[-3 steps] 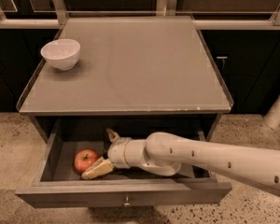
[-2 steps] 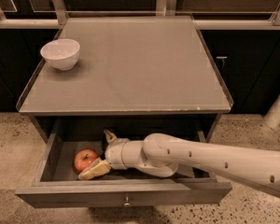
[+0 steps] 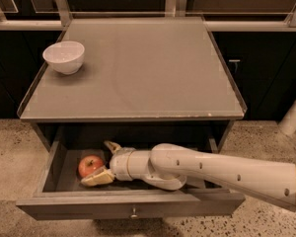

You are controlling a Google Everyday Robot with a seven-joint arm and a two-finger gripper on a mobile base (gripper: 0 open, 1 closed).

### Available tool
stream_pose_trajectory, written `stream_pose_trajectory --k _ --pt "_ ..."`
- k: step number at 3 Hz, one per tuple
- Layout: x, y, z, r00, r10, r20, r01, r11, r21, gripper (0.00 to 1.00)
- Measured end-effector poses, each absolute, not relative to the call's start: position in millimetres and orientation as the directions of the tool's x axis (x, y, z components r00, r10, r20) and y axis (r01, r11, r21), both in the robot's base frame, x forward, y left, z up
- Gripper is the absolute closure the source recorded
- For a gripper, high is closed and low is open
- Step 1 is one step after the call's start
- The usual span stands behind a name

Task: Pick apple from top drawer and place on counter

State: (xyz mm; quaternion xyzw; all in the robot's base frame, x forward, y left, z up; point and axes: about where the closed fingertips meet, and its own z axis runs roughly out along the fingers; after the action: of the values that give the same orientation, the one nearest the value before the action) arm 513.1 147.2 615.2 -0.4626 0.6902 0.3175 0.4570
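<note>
The top drawer is seen standing open below the counter, its flat front panel carried towards the camera and a small round knob set at the middle of that panel. The apple is found inside the drawer, on its floor in the left part, red with a paler patch. The white arm is stretched in from the right edge of the view, low across the drawer's opening, and the gripper is placed at the apple. Its jaws are spread wide: one yellowish finger is laid along the near side of the apple, and the other is raised behind it towards the back of the drawer, so that the apple is flanked by the two. Whether the near finger is touching the fruit or only just beside it cannot be told, and no closed grip is shown. A white bowl is set upright on the counter near its far left corner, well apart from the drawer. A speckled floor is visible on both sides of the dark cabinet.
</note>
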Motion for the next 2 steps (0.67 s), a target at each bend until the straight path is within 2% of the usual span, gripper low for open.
stream_pose_trajectory --k 2 --pt "513.0 147.3 615.2 -0.154 -0.348 -0.925 -0.929 0.37 0.015 0.66"
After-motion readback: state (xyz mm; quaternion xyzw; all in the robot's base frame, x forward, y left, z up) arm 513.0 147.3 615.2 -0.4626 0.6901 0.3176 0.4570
